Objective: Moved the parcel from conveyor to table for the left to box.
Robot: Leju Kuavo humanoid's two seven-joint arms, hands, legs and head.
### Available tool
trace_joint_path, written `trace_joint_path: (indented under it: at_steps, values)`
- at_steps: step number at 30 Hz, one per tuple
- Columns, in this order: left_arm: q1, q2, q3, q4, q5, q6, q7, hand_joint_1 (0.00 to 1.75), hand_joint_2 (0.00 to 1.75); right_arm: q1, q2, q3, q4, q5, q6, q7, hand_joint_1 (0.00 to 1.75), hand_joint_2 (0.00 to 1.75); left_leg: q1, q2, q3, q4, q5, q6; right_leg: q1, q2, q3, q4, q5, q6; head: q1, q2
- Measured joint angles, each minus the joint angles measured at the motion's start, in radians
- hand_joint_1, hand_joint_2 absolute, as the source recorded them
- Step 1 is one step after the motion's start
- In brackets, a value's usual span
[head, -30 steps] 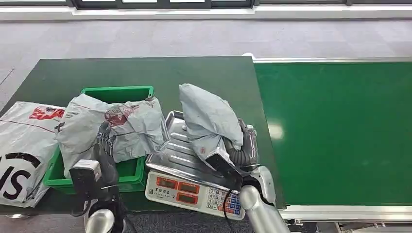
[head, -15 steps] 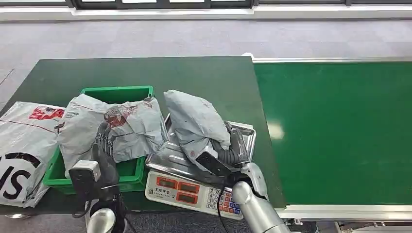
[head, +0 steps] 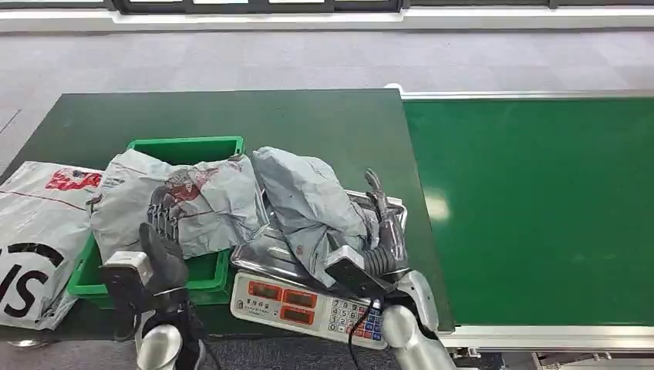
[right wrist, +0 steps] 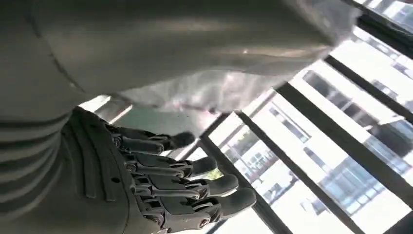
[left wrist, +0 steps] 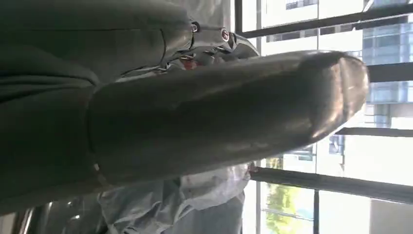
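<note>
Dark green table (head: 231, 116) (grey floor (head: 231, 54) beyond), hands (head: 382, 223) spread, holding nothing

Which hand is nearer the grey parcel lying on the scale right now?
Right. The right hand sits against the grey parcel on the scale, fingers spread apart. The left hand is farther off, by the parcel over the green box.

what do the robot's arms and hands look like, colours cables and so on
Both arms are rounded silver metal. The right hand has dark, segmented fingers on a grey ribbed cover, with a black boxy module at the wrist and a thin black cable trailing down. The left hand is likewise dark-fingered, with a silver-and-black block at its wrist.
</note>
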Motion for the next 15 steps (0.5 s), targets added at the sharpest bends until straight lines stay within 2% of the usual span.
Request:
trace_joint_path:
  at_steps: [6,7,15]
  values:
    - [0.006,0.000,0.000,-0.033,-0.022,0.029,0.003,0.00,0.00,0.061,-0.018,0.027,-0.154,-0.013,0.016,0.000,0.00,0.00,0.000,0.000,0.000,0.000,0.000,0.000,0.000,0.000,0.000,0.000,0.000,0.000,0.000,0.000]
    - [0.007,0.000,-0.001,-0.035,-0.027,0.038,0.004,0.00,0.00,0.065,-0.021,0.029,-0.165,-0.018,0.018,0.000,0.00,1.75,0.000,0.000,0.000,0.000,0.000,0.000,0.000,0.000,0.000,0.000,0.000,0.000,0.000,0.000]
    - [0.034,0.003,-0.019,-0.081,-0.096,0.150,0.007,0.00,0.00,0.104,-0.045,0.048,-0.236,-0.023,-0.005,-0.005,0.00,1.75,0.000,0.000,0.000,0.000,0.000,0.000,0.000,0.000,0.000,0.000,0.000,0.000,0.000,0.000]
